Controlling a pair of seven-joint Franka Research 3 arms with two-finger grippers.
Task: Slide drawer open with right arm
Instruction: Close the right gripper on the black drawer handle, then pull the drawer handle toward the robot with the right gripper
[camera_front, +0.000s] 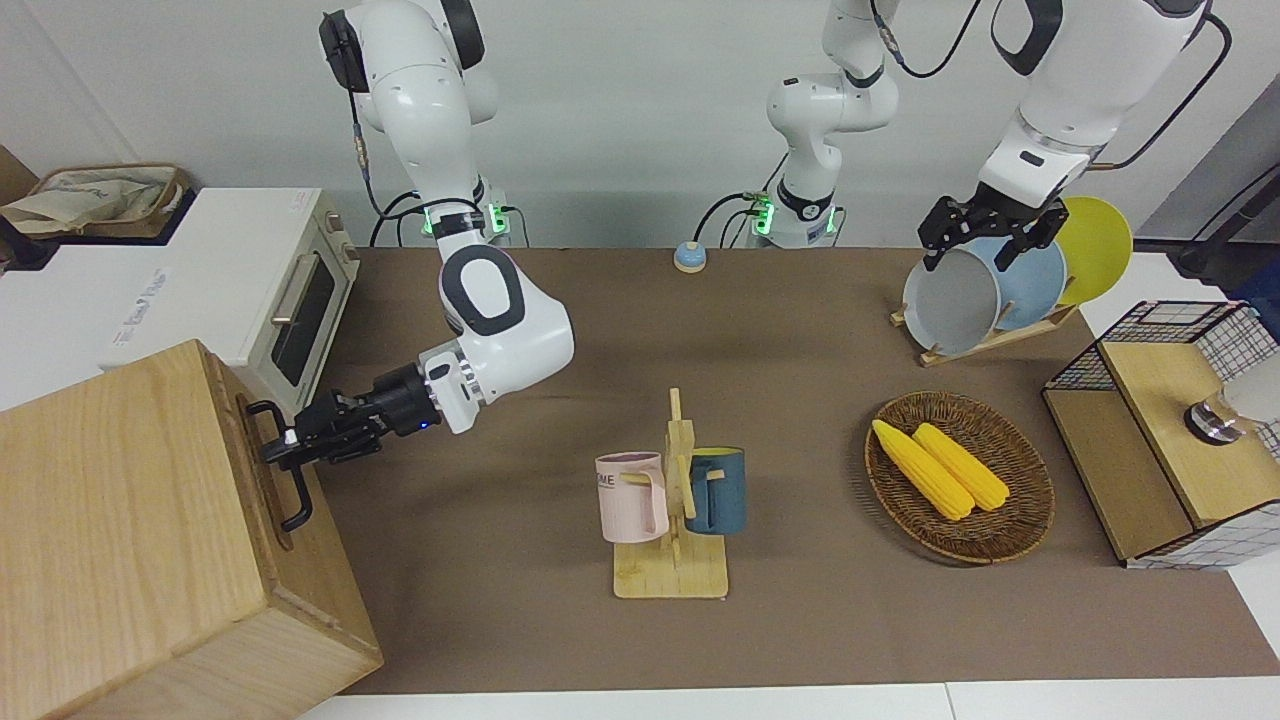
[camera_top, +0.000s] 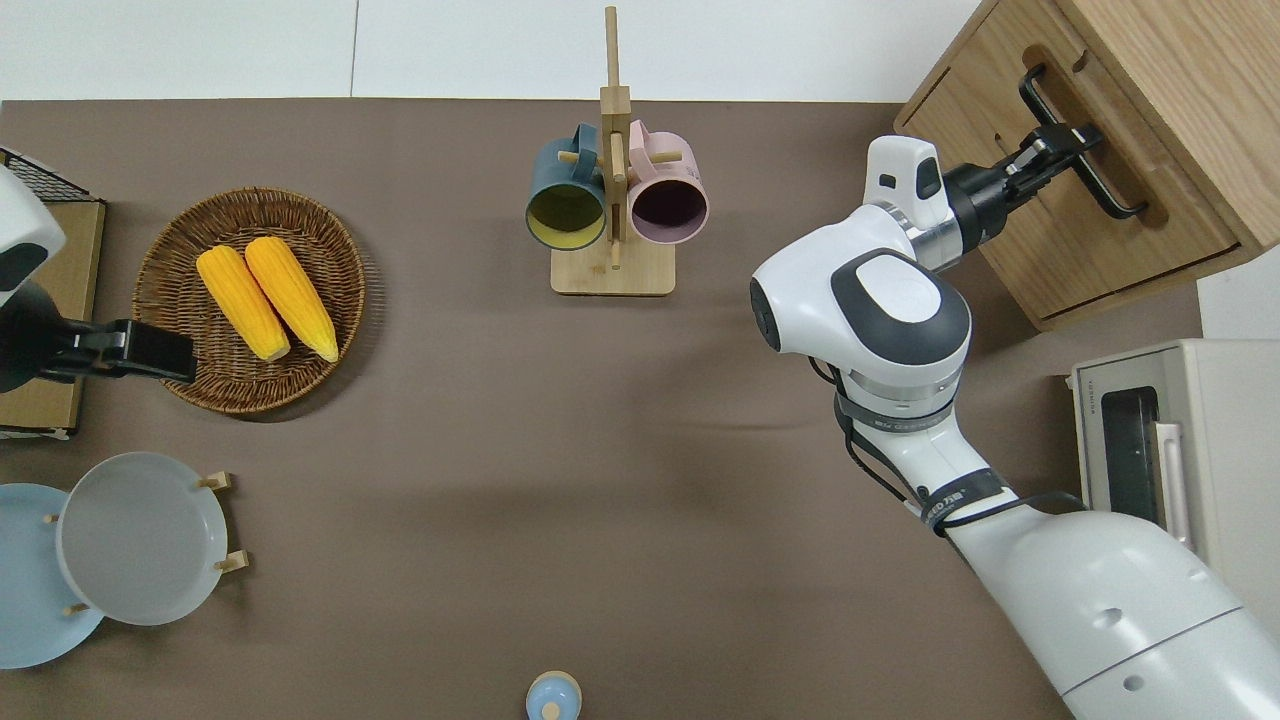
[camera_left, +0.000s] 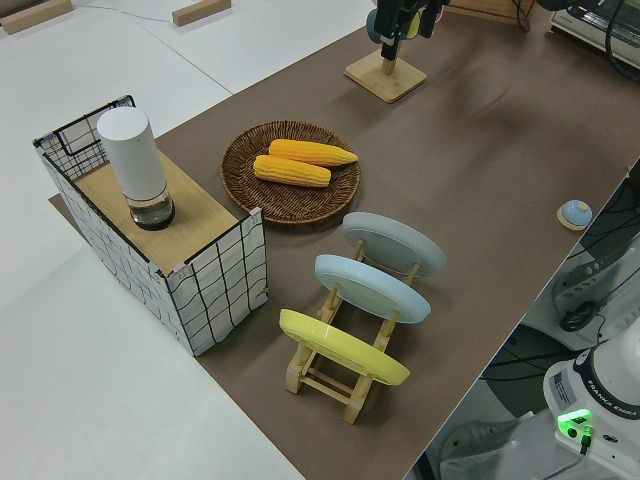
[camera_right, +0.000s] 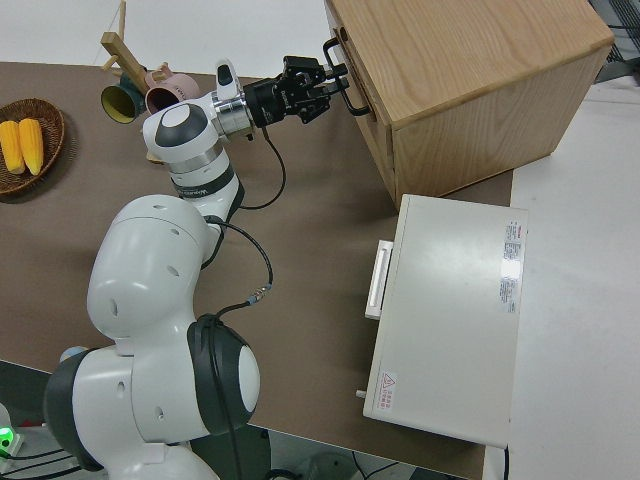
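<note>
step: right claw (camera_top: 1062, 146) closing on the drawer (camera_top: 1090, 215) bar handle (camera_top: 1080, 140), drawer closed
next: straight pull outward

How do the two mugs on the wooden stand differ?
The blue mug is dark blue outside and yellow inside; the pink mug is pale pink with a dark inside and carries lettering. The blue mug hangs toward the left arm's end of the table, the pink mug toward the right arm's. Both hang on pegs of one stand, mouths tipped upward.
</note>
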